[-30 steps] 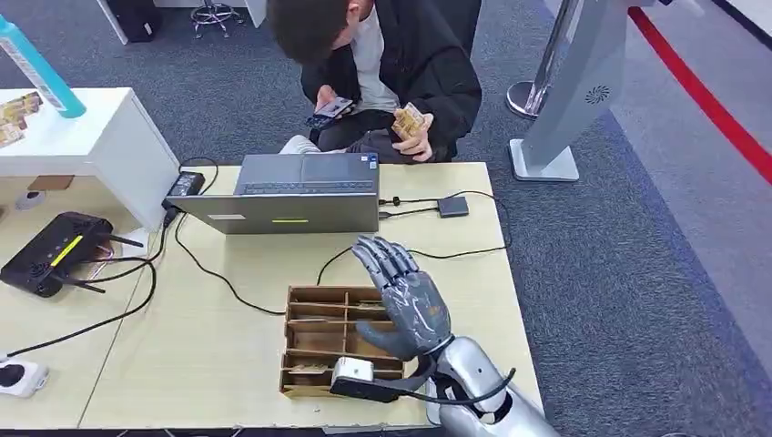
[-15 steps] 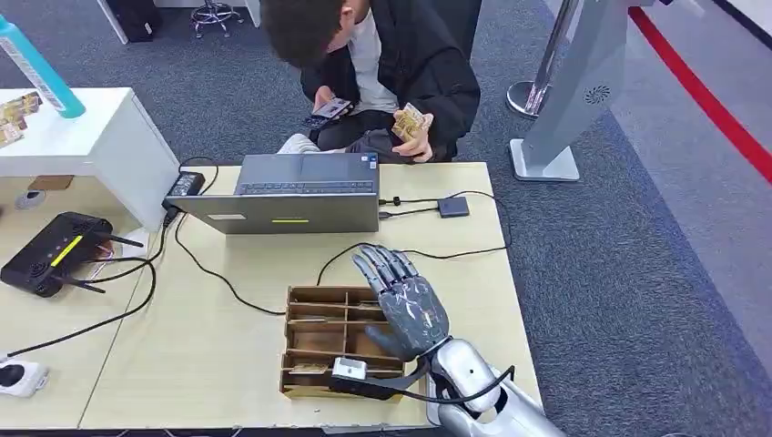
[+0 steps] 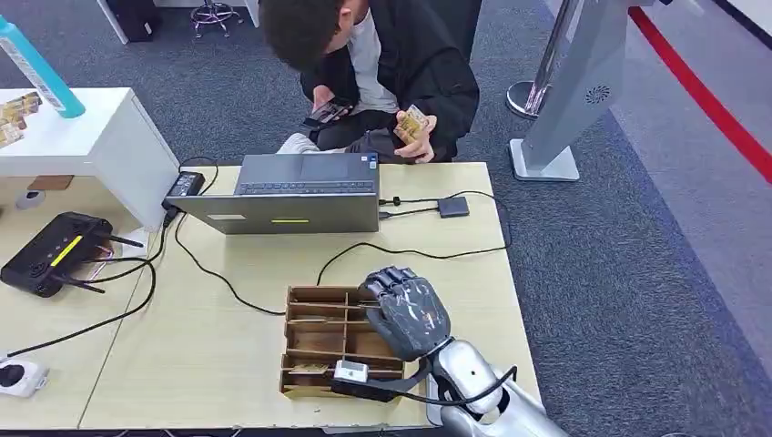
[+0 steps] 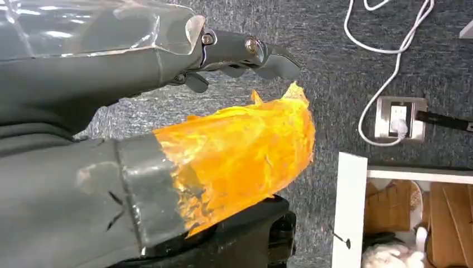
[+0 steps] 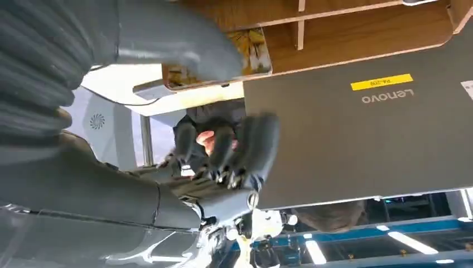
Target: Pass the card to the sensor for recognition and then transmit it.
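**Robot hand curls over the card tray**

Grey carpet surrounds a pale wooden table (image 3: pixel 228 364) carrying an open laptop (image 3: pixel 291 196) at its far side, black cables, and a brown divided tray (image 3: pixel 319 350) near the front edge. Inside a near compartment of that tray lies a patterned card (image 3: pixel 309 369). Above the tray's right part hangs the right robot hand (image 3: pixel 407 309), fingers curled downward and inward, with nothing seen in its grasp. Hanging over the carpet, the left robot hand (image 4: pixel 167 111) has its thumb wrapped in orange film and its fingers apart, holding nothing. Beyond the laptop a person (image 3: pixel 382 64) crouches, holding a phone and some cards.
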